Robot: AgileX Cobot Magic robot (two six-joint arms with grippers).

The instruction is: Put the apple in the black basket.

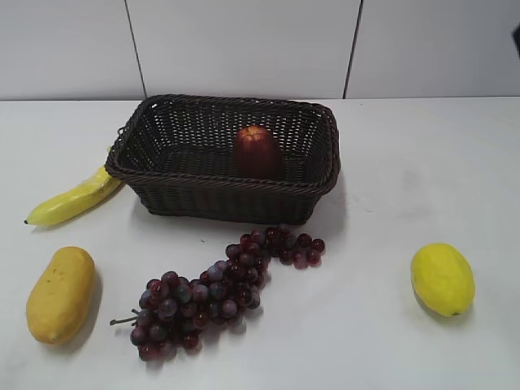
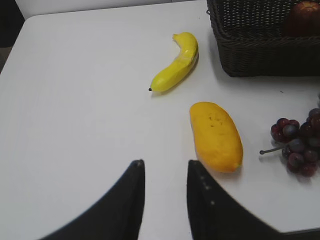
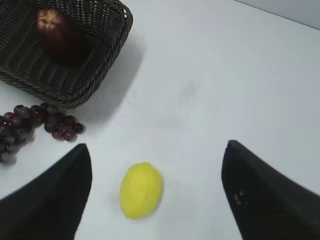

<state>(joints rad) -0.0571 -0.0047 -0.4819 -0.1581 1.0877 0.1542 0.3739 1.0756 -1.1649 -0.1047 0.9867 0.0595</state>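
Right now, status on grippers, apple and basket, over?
Left gripper open, empty. Right gripper open wide above the lemon. Apple sits in the basket. Nothing in the way.

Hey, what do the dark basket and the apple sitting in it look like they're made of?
The black basket looks like woven wicker or a plastic imitation: dark brown-black strands in an open weave, a braided rim, a faint sheen. The apple is dark red and glossy with a lighter patch on top; real fruit or a plastic replica, the look cannot settle it.
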